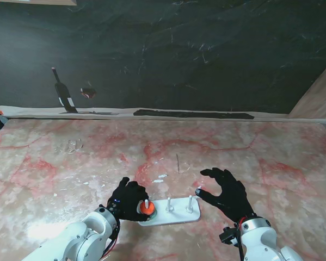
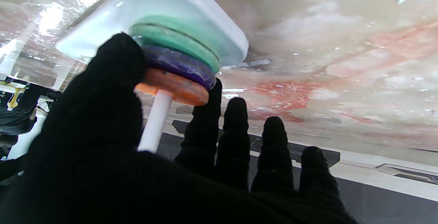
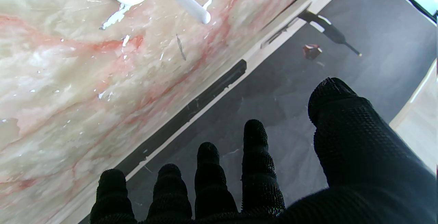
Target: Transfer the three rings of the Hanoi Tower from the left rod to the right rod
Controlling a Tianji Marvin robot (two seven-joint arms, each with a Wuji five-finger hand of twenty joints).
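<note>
Left hand open around the top ring, risky lift

Thumb (image 2: 116, 66) and index finger are open around the orange ring (image 2: 172, 88) atop purple and green on the left rod (image 1: 146, 205), lower centre. A tilted pull could jam it or drag the white base (image 1: 176, 216). Right hand (image 1: 225, 193) is spread, holding nothing.

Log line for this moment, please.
left robot hand: part open around orange ring | stack: three rings on left rod | right robot hand: open | right rod: bare
</note>
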